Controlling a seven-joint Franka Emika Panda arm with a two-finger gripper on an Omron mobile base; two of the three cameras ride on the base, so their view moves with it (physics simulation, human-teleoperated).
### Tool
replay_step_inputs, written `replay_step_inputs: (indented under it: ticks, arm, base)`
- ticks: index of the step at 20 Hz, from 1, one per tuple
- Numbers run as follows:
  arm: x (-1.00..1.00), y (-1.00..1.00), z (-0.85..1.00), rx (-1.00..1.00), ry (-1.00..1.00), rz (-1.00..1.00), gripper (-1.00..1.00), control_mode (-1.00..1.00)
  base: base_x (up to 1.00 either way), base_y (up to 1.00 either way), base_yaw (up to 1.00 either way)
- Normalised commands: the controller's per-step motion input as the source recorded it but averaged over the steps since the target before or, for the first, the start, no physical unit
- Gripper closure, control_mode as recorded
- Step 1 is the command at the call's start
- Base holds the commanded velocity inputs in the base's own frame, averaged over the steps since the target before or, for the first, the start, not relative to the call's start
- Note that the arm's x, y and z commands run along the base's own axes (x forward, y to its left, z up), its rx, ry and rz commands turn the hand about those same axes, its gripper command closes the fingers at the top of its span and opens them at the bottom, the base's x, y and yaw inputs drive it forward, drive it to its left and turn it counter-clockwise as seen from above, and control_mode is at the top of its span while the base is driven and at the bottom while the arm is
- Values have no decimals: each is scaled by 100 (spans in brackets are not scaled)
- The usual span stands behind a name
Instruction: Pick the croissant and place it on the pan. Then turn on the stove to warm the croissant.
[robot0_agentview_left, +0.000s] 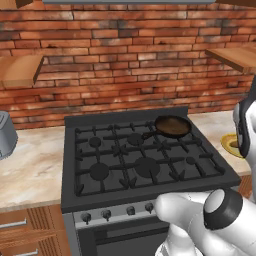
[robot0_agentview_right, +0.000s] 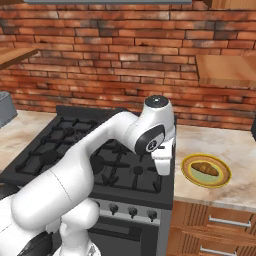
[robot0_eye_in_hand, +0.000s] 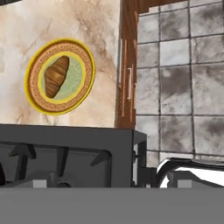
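Observation:
The croissant (robot0_agentview_right: 204, 169) (robot0_eye_in_hand: 56, 76), golden-brown, lies on a yellow-green round plate (robot0_agentview_right: 186, 170) (robot0_eye_in_hand: 87, 74) (robot0_agentview_left: 230, 142) on the counter just right of the stove (robot0_agentview_left: 145, 160) (robot0_agentview_right: 65, 145). The pan (robot0_agentview_left: 172, 126), dark with a brownish inside, sits on the back right burner, its handle pointing left. My gripper (robot0_agentview_right: 163, 169) hangs pointing down over the stove's right front edge, to the left of the plate. It is open, with nothing between its fingers. A row of knobs (robot0_agentview_left: 106, 214) (robot0_agentview_right: 132, 212) lines the stove's silver front.
A grey toaster (robot0_agentview_left: 5, 134) stands on the left counter. Wooden shelves (robot0_agentview_left: 20, 70) (robot0_agentview_right: 225, 70) jut from the brick wall on both sides. Wooden drawers (robot0_agentview_right: 215, 225) sit under the right counter, above a tiled floor (robot0_eye_in_hand: 183, 65).

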Motion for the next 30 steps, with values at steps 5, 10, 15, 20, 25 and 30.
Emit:
replay_step_inputs:
  ticks: [5,10,15,20,25,30]
  arm:
    - [17,-18,-15,2,3,-10,-100,-100]
    - [11,-33,-4,6,7,-6,-100,-100]
    - [18,-37,0,9,11,-4,-100,-100]
    - [24,-29,-4,12,12,-1,-100,-100]
    - [25,-7,-5,12,2,-1,-100,-100]
    - [14,-9,-10,9,0,-1,-100,-100]
  base:
    - [0,0,0]
    - [0,0,0]
    - [0,0,0]
    - [0,0,0]
    - [0,0,0]
    - [0,0,0]
